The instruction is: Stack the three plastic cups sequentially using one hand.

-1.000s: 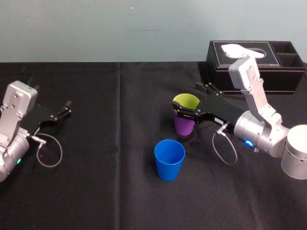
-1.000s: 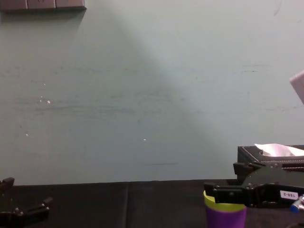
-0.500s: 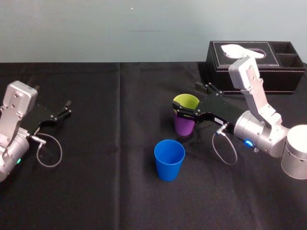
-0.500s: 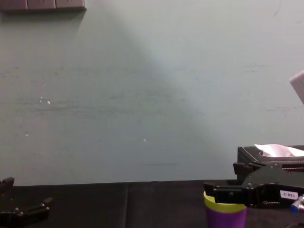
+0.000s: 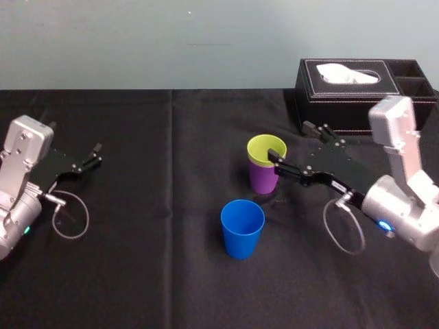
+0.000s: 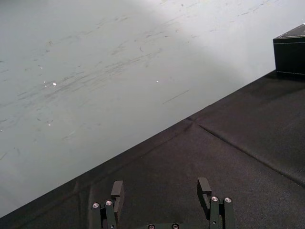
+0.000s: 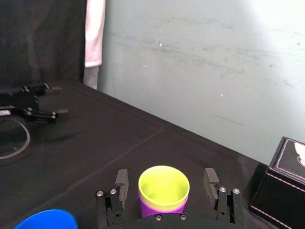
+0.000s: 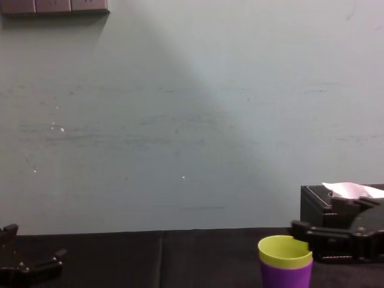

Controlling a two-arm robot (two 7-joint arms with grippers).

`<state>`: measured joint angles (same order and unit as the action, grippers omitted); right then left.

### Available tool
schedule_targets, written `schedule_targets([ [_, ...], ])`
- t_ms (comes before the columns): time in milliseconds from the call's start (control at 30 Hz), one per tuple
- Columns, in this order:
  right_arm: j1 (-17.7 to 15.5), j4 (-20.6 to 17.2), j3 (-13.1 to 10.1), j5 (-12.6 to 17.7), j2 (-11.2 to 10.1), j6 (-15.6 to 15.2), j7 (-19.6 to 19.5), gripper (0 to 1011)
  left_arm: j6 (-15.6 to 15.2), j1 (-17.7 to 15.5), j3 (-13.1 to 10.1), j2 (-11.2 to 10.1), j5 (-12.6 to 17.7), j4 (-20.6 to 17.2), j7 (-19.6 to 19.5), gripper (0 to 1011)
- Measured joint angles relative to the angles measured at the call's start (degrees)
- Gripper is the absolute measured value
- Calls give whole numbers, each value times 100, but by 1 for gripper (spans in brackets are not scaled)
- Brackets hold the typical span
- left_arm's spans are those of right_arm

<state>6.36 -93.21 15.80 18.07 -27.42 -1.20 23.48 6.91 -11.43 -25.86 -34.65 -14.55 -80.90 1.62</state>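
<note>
our right claw (image 5: 288,141), released, sits just right of the yellow-green cup (image 5: 266,147) nested in the purple cup (image 5: 260,179); the upright blue cup (image 5: 242,229) lies left of that claw, nearer us (left claw (image 5: 96,155) idles released, far off).

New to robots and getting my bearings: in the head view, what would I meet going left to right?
Left gripper → blue cup → yellow-green cup nested in the purple cup → right gripper → black tissue box.
</note>
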Motion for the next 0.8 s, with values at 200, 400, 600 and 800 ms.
schedule_targets([
  [200,-571,-346,-309,312,-197,322,99,1003,0,0,0,0,0,0,0,1011],
  [400,-1071,-522,-517,517,-387,632,243,1003,0,0,0,0,0,0,0,1011],
  [600,-1356,-472,-575,596,-507,816,383,1003,0,0,0,0,0,0,0,1011],
  [800,-1485,-349,-484,625,-666,962,668,1003,0,0,0,0,0,0,0,1011],
])
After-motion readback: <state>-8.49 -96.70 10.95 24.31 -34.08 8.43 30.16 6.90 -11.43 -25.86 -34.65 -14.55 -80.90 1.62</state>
